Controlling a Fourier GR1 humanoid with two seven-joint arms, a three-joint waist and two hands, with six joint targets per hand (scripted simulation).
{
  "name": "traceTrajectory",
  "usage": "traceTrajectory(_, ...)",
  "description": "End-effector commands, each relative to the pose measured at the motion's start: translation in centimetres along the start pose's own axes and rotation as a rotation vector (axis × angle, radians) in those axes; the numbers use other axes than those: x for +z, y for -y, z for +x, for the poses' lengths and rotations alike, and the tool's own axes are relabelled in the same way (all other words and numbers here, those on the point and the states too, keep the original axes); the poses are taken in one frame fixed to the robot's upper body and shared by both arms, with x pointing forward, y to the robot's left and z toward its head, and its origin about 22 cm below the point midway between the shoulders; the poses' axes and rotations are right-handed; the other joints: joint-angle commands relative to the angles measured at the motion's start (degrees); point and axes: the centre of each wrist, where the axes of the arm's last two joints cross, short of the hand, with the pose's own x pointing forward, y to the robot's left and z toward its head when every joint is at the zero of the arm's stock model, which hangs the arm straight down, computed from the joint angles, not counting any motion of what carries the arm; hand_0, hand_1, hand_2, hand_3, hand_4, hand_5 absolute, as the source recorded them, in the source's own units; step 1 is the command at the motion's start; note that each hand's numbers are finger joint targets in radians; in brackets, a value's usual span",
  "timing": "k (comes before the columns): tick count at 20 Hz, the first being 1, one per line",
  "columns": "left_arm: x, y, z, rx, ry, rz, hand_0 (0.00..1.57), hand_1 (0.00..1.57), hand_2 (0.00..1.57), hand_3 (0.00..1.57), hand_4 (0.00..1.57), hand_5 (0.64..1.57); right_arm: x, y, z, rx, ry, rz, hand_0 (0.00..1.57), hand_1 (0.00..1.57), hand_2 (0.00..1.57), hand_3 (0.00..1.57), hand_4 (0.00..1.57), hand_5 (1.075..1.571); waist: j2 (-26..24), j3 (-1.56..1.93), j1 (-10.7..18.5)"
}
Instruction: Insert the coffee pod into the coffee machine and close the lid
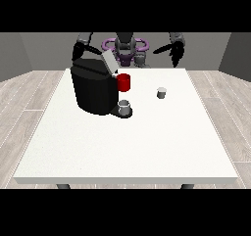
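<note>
A black coffee machine [92, 89] stands on the table's left half, with its grey lid [109, 61] tilted up and open. A red part [124, 82] shows at the machine's front, and a grey cup [125, 107] sits on its base below. A small grey coffee pod [161, 92] stands alone on the table to the right of the machine. The hand at the view's right [176, 52] hangs above the table's far edge with its fingers spread downwards, well behind the pod. The hand at the view's left [79, 50] is raised behind the machine, partly hidden by it.
The white table [127, 147] spreads wide towards the camera, with its front edge near the view's bottom. The robot's torso [125, 46] stands behind the far edge. Wooden floor surrounds the table.
</note>
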Motion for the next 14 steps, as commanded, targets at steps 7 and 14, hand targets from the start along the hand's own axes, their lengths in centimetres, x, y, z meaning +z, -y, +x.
traceTrajectory(7,-4.6,-6.3,0.8,-0.202,-0.078,0.007,0.0,0.0,0.0,0.0,0.0,1.571,-0.8,-4.4,2.1,-0.044,0.101,0.088,0.0,0.0,0.0,0.0,0.0,1.571,8.81,0.0,-7.24)
traceTrajectory(14,-5.7,-6.0,-0.9,-0.274,-0.146,-0.091,0.0,0.0,0.0,0.0,0.0,1.571,-2.8,-3.4,2.4,-0.01,0.053,0.055,0.0,0.0,0.0,0.0,0.0,1.571,10.13,0.01,-4.92)
